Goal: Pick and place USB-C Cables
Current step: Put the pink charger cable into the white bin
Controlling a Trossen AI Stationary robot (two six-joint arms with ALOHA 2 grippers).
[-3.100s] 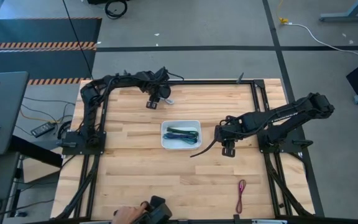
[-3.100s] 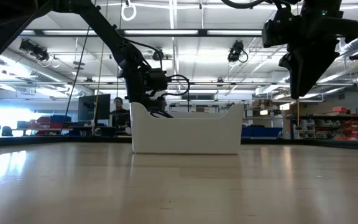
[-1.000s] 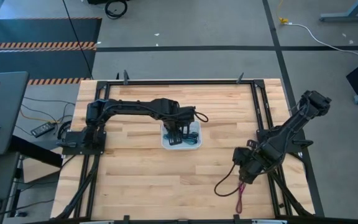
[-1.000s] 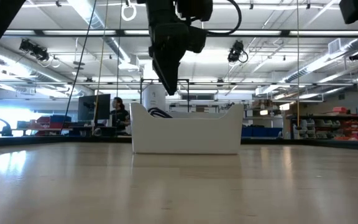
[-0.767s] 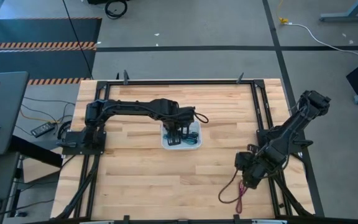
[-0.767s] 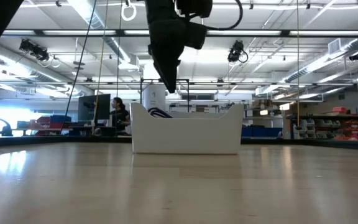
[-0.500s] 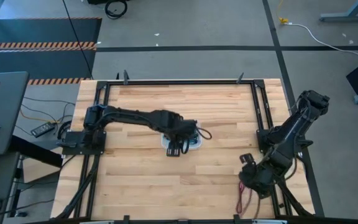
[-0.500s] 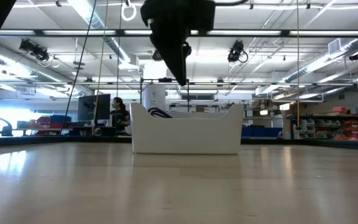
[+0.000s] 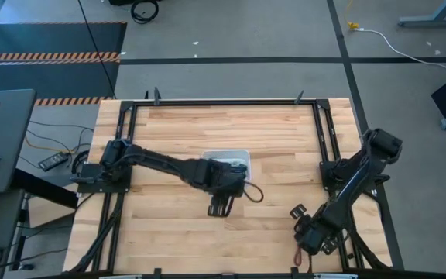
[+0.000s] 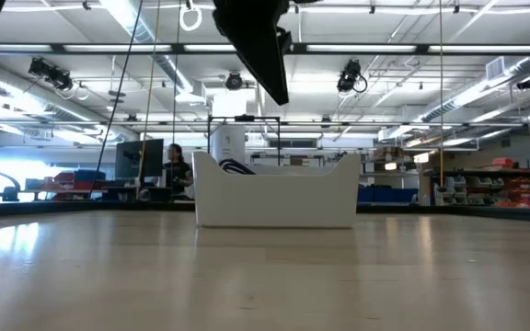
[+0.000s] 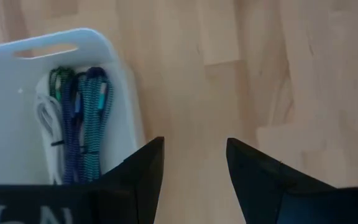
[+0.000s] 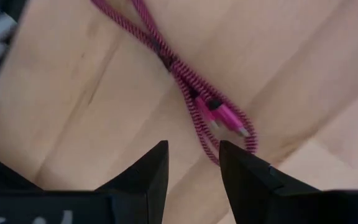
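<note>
A white bin [image 9: 231, 157] sits mid-table, partly under my left arm. In the left wrist view it [image 11: 17, 93] holds bundled cables: white [image 11: 45, 124], purple-blue [image 11: 72, 124], teal [image 11: 98, 118] and a green one [image 11: 58, 78]. My left gripper [image 9: 217, 208] [image 11: 194, 146] is open, just past the bin's near wall, over bare wood. The dark red cable [image 12: 179, 68] [image 9: 300, 255] lies flat on the table near the near right corner. My right gripper [image 9: 308, 235] [image 12: 193, 149] hovers open over its connector end [image 12: 229, 118].
Black frame rails [image 9: 325, 139] run along the table's sides and far edge. Bare wood [image 9: 169, 225] lies between the bin and the near edge. In the low view the bin [image 10: 274, 198] stands ahead, and a person [image 10: 175, 165] is in the room behind it.
My left gripper has moved from above the bin toward the table's near edge, staying open. My right gripper has travelled toward the near right corner and now stands over the dark red cable. The dark red cable has not moved.
</note>
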